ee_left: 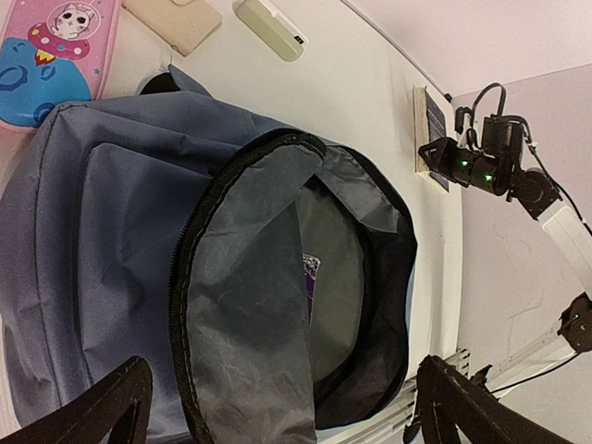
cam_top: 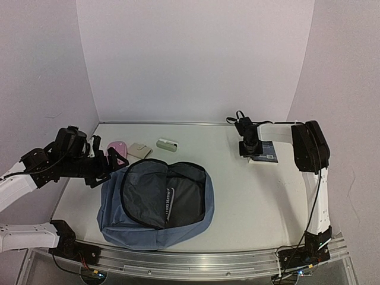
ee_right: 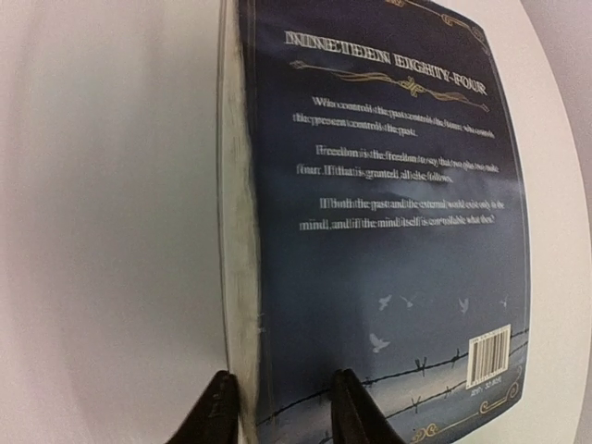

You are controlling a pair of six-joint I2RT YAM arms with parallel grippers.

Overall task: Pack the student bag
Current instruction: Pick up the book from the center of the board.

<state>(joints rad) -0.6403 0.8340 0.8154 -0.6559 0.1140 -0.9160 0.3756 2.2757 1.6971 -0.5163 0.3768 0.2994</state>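
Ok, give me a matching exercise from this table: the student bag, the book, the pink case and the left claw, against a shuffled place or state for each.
Things:
1 student bag
2 book
3 pink case
4 left claw

Places or states:
A between the fingers of the right claw
B jaws spread, holding nothing
C unzipped, main pocket gaping
D lying on the table just beyond the student bag

Pairs: 1-C, 2-A, 3-D, 4-B

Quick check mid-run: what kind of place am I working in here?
Probably a robot lab test cell, not a classroom: plain pale walls box in a white table, a metal rail with cabling runs along its near edge, and the student bag lies staged near a pink case.
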